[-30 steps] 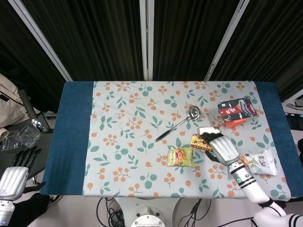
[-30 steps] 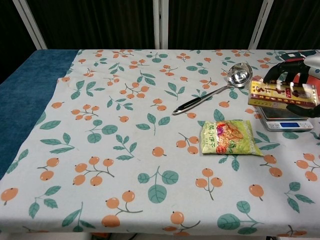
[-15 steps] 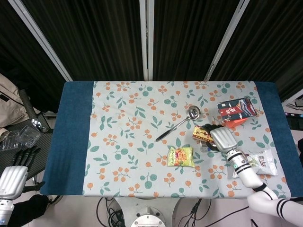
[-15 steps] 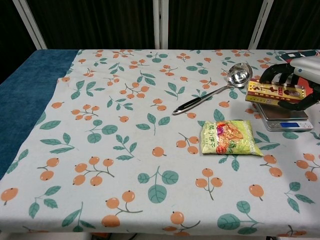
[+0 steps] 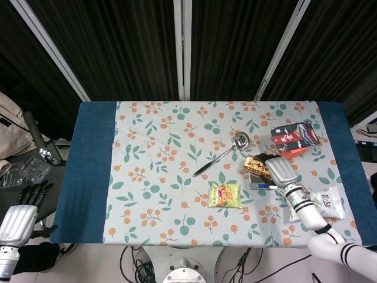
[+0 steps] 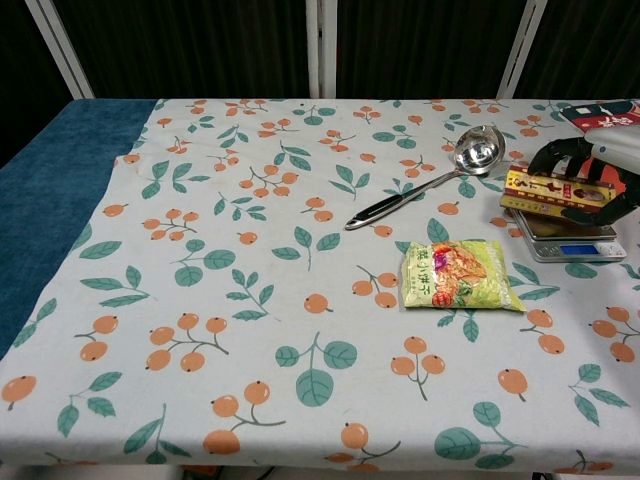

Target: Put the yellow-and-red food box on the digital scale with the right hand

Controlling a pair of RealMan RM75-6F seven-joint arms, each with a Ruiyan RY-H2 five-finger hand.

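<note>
Fingers of the right robot hand [image 6: 598, 180] wrap the yellow-and-red food box [image 6: 556, 190] from the right side, opening around it with the box right at the platform of the digital scale [image 6: 563, 236]. From the chest view the box looks a little tilted, its right end lower, and I cannot tell whether its underside already touches the scale. That sideways hold seems meant to leave the bottom face free for setting down. The box's long axis runs across the tabletop [image 5: 165, 177], roughly from 9 o'clock to 3 o'clock in the chest view, with its printed face turned towards the robot's chest; in the head view it slants slightly, from 10 towards 4. The scale's small blue display faces the near edge. A green snack packet [image 6: 458, 275] lies at about 8 o'clock from the scale, and a ladle [image 6: 430, 178] lies at about 10 o'clock, both apart from it. The left robot hand [image 5: 20, 215] hangs off the tabletop at the lower left, fingers apart, holding nothing.
</note>
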